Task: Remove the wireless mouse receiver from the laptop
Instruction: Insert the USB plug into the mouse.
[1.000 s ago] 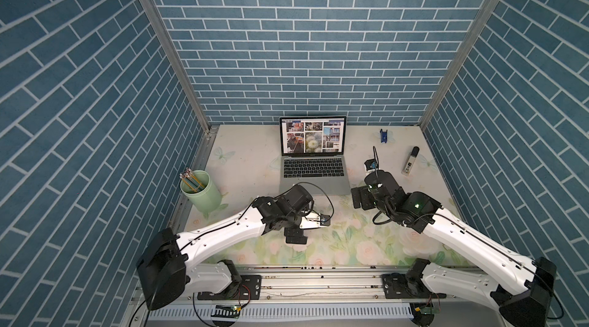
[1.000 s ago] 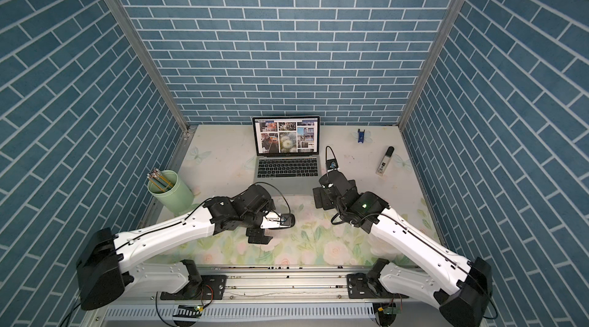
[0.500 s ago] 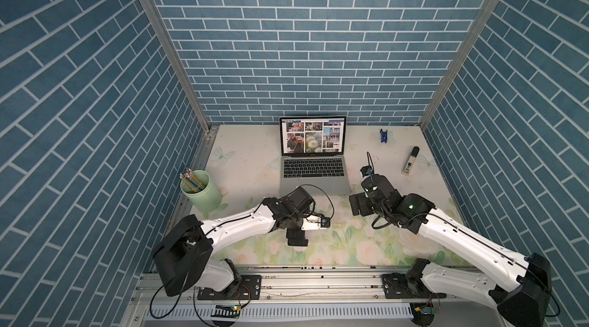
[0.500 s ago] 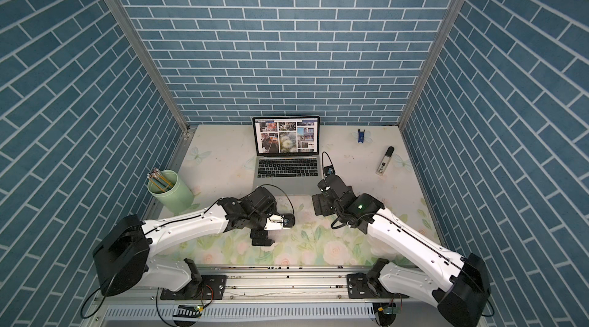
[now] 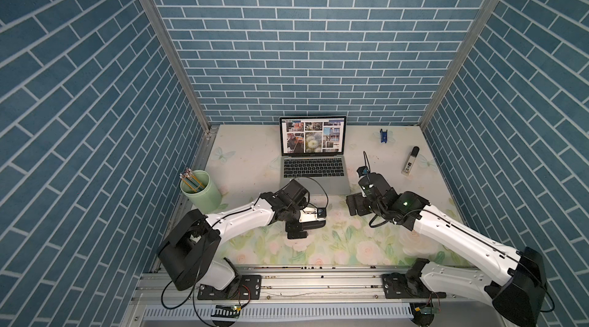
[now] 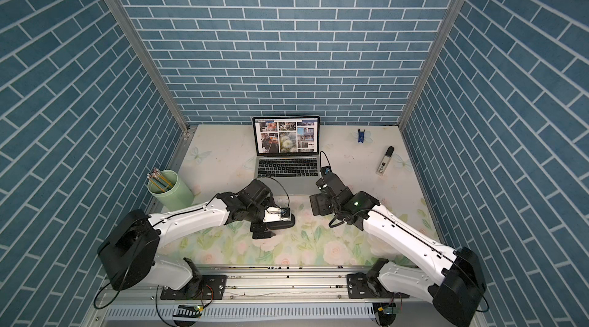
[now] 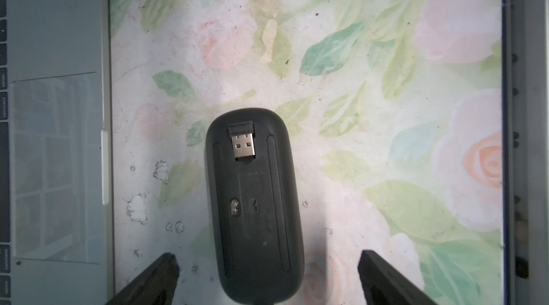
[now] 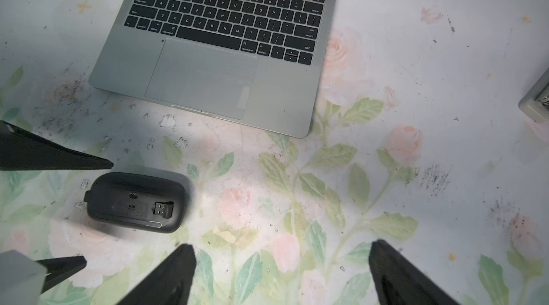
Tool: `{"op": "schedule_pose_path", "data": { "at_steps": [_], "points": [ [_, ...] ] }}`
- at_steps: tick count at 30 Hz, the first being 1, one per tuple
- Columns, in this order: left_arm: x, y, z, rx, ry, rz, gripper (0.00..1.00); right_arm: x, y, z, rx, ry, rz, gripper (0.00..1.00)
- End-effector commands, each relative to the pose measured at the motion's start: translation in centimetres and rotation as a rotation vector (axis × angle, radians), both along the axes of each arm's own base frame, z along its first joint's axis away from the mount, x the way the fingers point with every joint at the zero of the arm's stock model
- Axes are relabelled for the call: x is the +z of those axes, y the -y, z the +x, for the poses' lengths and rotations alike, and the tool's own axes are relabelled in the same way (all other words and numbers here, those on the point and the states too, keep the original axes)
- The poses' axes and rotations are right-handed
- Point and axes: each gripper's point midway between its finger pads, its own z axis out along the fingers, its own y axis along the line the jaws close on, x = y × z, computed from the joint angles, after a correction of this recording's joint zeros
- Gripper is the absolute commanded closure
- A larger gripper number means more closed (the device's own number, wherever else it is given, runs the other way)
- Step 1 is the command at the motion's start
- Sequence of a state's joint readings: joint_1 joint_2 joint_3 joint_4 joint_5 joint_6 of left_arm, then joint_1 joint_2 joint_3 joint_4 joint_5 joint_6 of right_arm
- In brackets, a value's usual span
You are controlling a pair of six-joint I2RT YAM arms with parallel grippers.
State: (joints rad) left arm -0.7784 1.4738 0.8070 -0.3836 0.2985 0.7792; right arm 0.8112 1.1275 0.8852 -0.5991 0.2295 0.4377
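- Your left gripper (image 7: 269,260) hangs over the mouse (image 7: 255,214) with its jaws spread wide on either side of the shell, touching nothing. That stance reads as about to grasp, not letting go.
- Your right gripper (image 8: 282,247) is also spread and empty. It hovers over bare bench to the right of the mouse, close to the near right corner of the laptop (image 8: 208,80).
- The wireless mouse receiver (image 7: 243,143) is not in the laptop. It sits in the slot on the mouse's upturned underside, with its metal plug showing. The mouse probably lies belly-up so that the slot can be reached.
- The mouse rests just nearer than the laptop's front edge and apart from it. You can judge the removal as done.
- The bench (image 7: 356,50) has a pale floral covering, scuffed with dark marks.
- Farther out, a green cup of pencils (image 5: 199,190) stands at the left. A black-capped white stick (image 5: 410,160) and a small blue object (image 5: 383,135) lie far right.
- Blue brick-patterned walls (image 5: 302,38) close off three sides.
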Motion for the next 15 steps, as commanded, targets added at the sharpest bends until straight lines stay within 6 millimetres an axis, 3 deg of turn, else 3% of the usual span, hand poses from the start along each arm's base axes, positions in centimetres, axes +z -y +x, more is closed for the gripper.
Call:
{"op": "schedule_pose_path", "data": {
  "at_steps": [1, 15],
  "points": [
    [-0.8, 0.1, -0.3, -0.019, -0.026, 0.001, 0.00, -0.3, -0.5, 0.1, 0.029, -0.006, 0.009, 0.06],
    [-2.5, 0.4, 0.6, -0.008, -0.056, 0.050, 0.01, -0.6, -1.0, 0.3, 0.053, -0.023, 0.000, 0.07]
  ]
}}
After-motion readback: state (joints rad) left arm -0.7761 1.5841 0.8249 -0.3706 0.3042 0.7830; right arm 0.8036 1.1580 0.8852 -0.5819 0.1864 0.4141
